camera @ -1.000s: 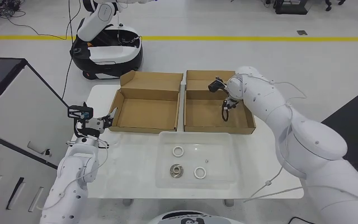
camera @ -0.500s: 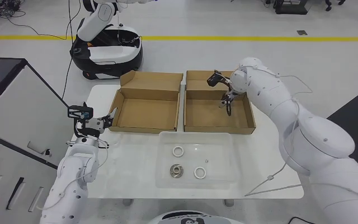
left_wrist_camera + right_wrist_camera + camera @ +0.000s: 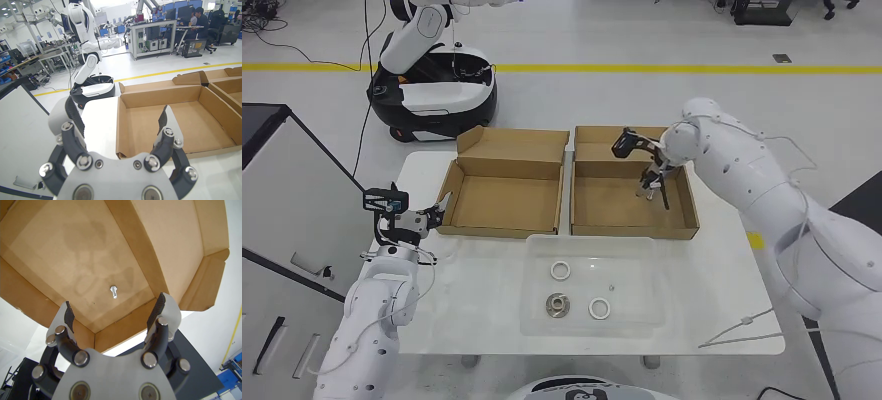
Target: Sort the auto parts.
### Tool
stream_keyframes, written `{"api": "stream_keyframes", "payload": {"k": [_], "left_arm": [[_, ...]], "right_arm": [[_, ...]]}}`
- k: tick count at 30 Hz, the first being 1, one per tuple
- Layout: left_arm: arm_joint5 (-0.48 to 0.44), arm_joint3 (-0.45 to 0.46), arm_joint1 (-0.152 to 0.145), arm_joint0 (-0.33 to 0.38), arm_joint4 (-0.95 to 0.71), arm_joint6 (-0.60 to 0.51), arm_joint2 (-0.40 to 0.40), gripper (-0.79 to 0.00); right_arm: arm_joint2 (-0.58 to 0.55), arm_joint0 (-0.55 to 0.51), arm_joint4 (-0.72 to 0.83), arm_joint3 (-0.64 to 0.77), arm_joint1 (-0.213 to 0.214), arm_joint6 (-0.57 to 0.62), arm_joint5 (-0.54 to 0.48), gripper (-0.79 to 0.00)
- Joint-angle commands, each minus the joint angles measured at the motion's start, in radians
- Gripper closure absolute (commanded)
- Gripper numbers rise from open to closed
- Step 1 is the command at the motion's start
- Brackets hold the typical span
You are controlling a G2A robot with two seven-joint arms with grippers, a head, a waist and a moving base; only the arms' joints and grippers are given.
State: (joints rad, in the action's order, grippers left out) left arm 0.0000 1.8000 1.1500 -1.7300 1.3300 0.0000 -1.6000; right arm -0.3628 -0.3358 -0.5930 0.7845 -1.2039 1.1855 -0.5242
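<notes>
Bolt (image 3: 114, 292) lies loose on floor of R cardboard box (image 3: 56, 247), just beyond & between spread fingertips of R gripper (image 3: 114, 303), touching neither; nothing gripped. L gripper (image 3: 117, 103) spread wide too, empty: one fingertip over L cardboard box (image 3: 189, 121), other outside it. White rings (image 3: 560, 269) & metal hub (image 3: 557, 303) in clear bin (image 3: 647, 245), well apart from both.

You have a small silver hex-head bolt (image 3: 114, 292) lying on its side on the floor of the right cardboard box (image 3: 587, 215), away from the corners. The left cardboard box (image 3: 504, 205) stands open just beside it. In the clear tray (image 3: 642, 250) you see a first white ring (image 3: 560, 270), a second white ring (image 3: 599, 308), a grey round metal part (image 3: 557, 303) and a tiny pale piece (image 3: 613, 287), all lying flat and apart.
</notes>
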Motion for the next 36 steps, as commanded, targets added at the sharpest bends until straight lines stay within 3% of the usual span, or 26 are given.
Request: {"api": "stream_keyframes", "payload": {"k": [1,13,20,29,36], "left_arm": [[0.0,0.0,0.0,0.0,0.0,0.0,0.0,-0.785],[0.0,0.0,0.0,0.0,0.0,0.0,0.0,-0.785],[0.0,0.0,0.0,0.0,0.0,0.0,0.0,-0.785],[0.0,0.0,0.0,0.0,0.0,0.0,0.0,-0.785],[0.0,0.0,0.0,0.0,0.0,0.0,0.0,-0.785]], "right_arm": [[-0.026,-0.018,-0.003,0.089,0.03,0.026,0.027,-0.785],[-0.22,-0.183,-0.035,0.61,0.206,0.223,0.113,-0.785],[-0.248,-0.241,0.019,0.831,0.284,0.27,0.159,-0.785],[-0.206,-0.217,0.142,0.962,0.348,0.31,0.199,-0.785],[-0.198,-0.21,0.15,0.967,0.352,0.312,0.201,-0.785]]}}
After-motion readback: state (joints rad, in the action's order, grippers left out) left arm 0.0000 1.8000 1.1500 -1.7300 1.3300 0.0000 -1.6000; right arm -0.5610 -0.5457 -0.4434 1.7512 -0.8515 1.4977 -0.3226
